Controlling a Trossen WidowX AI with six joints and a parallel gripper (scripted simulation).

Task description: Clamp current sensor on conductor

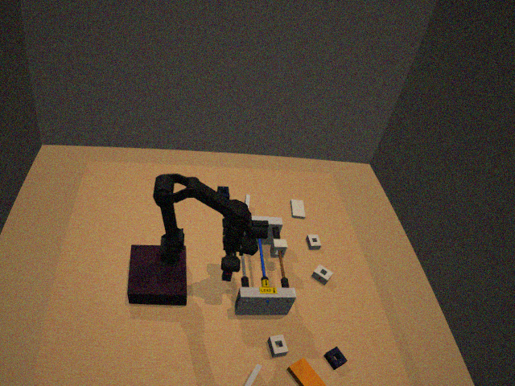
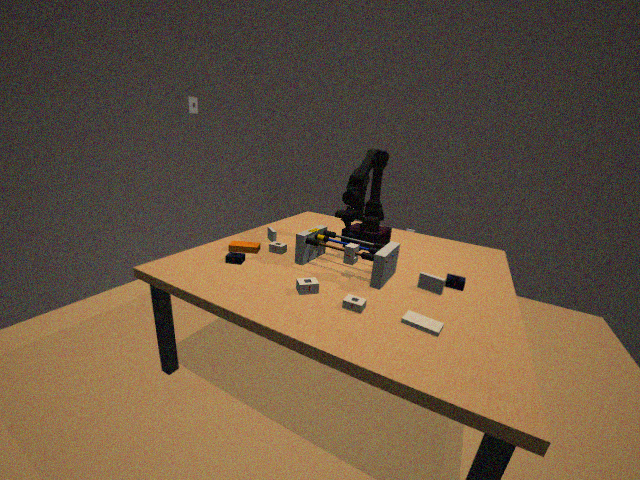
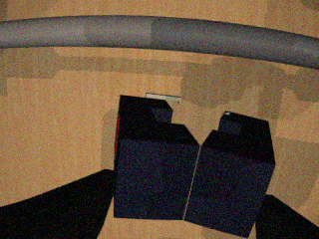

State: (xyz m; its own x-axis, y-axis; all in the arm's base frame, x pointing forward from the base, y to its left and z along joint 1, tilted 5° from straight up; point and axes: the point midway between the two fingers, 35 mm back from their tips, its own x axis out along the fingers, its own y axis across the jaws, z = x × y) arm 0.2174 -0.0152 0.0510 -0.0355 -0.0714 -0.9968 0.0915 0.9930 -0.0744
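The dark blue open split-core sensor (image 3: 155, 174) (image 1: 226, 276) has its two halves spread at the top in the wrist view, with a red strip on its left side. Its arrow cannot be read. My gripper (image 3: 187, 194) is shut on it, one finger at each side. The sensor is left of the rack in the top view. The blue conductor (image 1: 261, 259) (image 2: 334, 240) is the middle one, with the yellow LOAD marker (image 1: 267, 290) at its near end. The grey conductor (image 1: 244, 268) (image 3: 120, 31) lies between it and the sensor.
The rack's end blocks (image 1: 265, 305) (image 2: 384, 267) bound the conductors. A white block (image 1: 278, 245) (image 2: 351, 253) sits on the brown conductor (image 1: 282, 268). Several small blocks, an orange bar (image 1: 306, 372) (image 2: 244, 246) and a white plate (image 1: 297, 208) (image 2: 422, 322) lie around the rack.
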